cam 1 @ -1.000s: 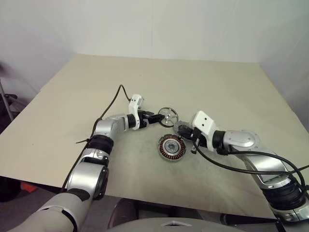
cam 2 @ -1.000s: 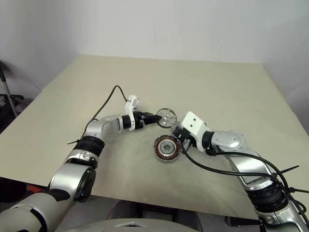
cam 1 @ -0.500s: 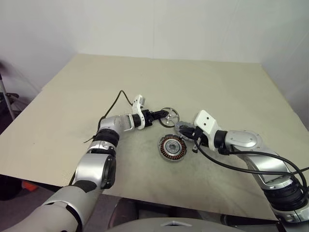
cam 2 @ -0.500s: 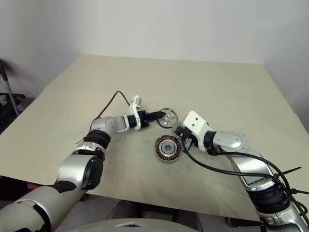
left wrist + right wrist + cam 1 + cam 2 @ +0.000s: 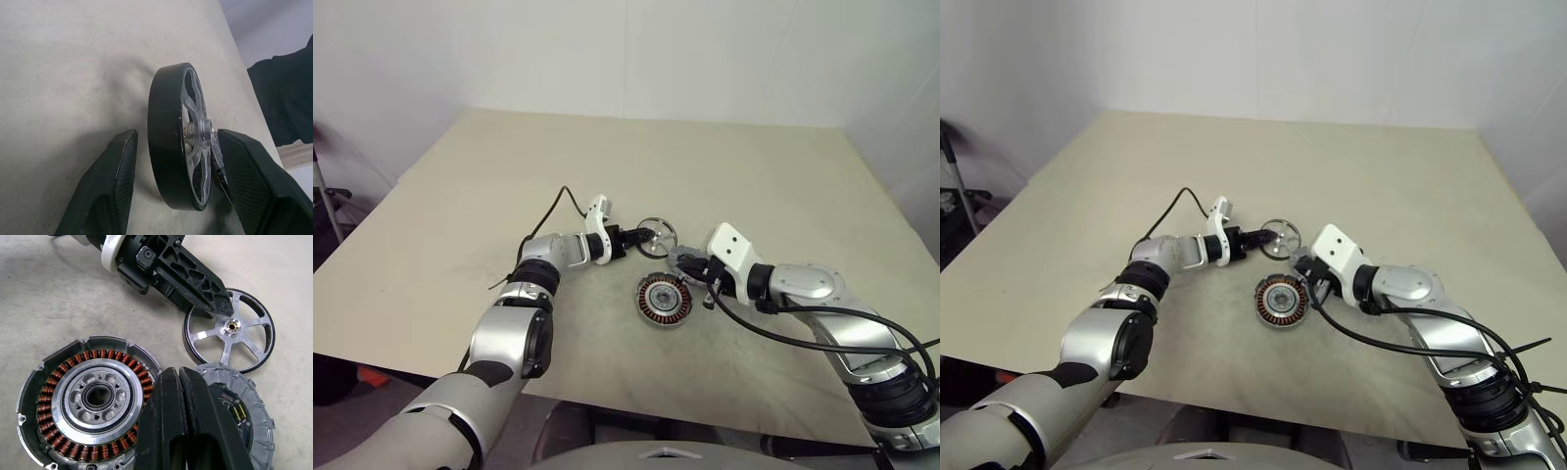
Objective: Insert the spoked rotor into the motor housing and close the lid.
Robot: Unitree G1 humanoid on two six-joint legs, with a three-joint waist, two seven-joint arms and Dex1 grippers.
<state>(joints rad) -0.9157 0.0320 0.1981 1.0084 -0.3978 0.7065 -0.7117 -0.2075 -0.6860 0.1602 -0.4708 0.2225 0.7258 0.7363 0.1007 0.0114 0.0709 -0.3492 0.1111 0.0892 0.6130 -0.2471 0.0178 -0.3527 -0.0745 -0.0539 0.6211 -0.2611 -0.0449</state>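
Note:
The spoked rotor [image 5: 655, 236] stands tilted on its dark rim on the table, just beyond the motor housing [image 5: 663, 301] with its ring of copper coils. My left gripper [image 5: 177, 134] is open and straddles the rotor. One finger [image 5: 244, 171] rests against the hub side and the other finger [image 5: 115, 171] is a small gap off the back of the rim. The grey ribbed lid [image 5: 237, 406] lies flat to the right of rotor and housing. My right gripper [image 5: 174, 374] is shut on nothing and hovers over the lid's near edge.
The beige table [image 5: 509, 176] extends wide to the left and the far side. A black cable [image 5: 548, 208] loops off my left forearm above the table. My right arm [image 5: 803, 284] lies along the table's right front.
My left gripper has rolled and edged toward the rotor, and its fingers have narrowed around it. The right arm, housing and lid have not moved.

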